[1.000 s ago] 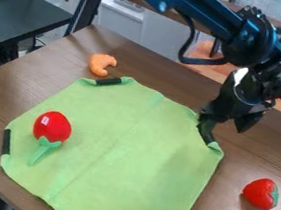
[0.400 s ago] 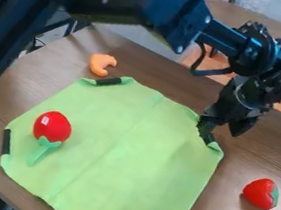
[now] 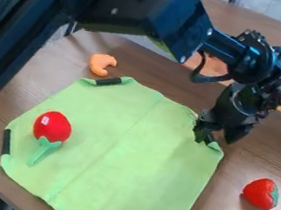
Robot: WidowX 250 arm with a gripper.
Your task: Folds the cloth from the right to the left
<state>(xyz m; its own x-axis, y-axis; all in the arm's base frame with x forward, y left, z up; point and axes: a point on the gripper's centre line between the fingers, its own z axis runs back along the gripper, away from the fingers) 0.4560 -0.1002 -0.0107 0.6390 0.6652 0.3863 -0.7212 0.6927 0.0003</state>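
Green fabric cloth (image 3: 119,149), spread flat beside and below the jaws.
It looks light and floppy; the black strip (image 3: 210,138) at the corner nearest the black metal gripper (image 3: 216,137), whose jaws stand parted, seems the firmest hold. Left of them, the glossy red toy with a green stem (image 3: 52,127) lies on the cloth and could roll or snag the fold. The red toy strawberry (image 3: 262,193), lower right, and curved orange toy (image 3: 100,64), upper left, sit off it.

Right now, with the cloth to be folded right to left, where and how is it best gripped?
Probably at the black strip on the cloth's right-hand corner, from above, one finger on each side. The cloth lies spread out, so its broad middle offers little to pinch, while that corner is narrow. The gripper is already there, fingers apart.
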